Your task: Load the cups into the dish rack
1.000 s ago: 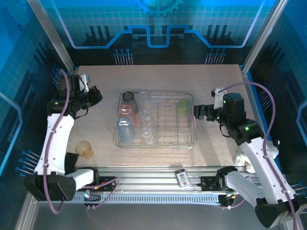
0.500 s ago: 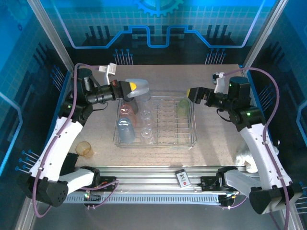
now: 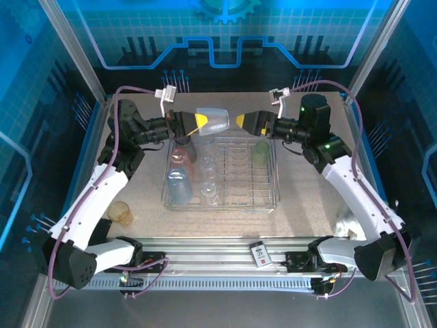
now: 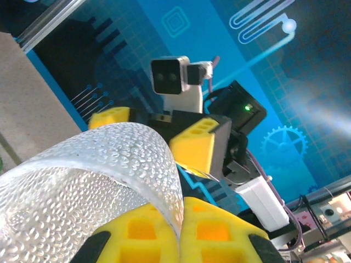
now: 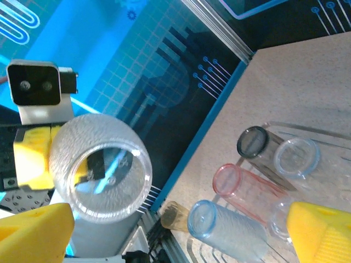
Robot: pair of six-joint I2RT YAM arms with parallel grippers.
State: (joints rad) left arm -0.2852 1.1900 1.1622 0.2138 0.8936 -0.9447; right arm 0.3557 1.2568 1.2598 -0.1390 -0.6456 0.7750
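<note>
Step in hand, as judged: a mid-air handover of one clear cup (image 3: 216, 121) between the arms, ahead of loading. The left tool (image 3: 198, 121) is clenched on the cup's wall, holding it on its side above the far edge of the dish rack (image 3: 276, 195), with one end toward the right tool (image 3: 244, 121). The right tool is released, jaws spread wide, just short of the cup. Both arms reach inward at like height, wrists facing each other. Several cups lie in the rack. An amber cup (image 3: 120, 212) sits apart on the desk (image 3: 307, 205). The next move calls for the right tool to close squarely on the cup before the left lets go.
</note>
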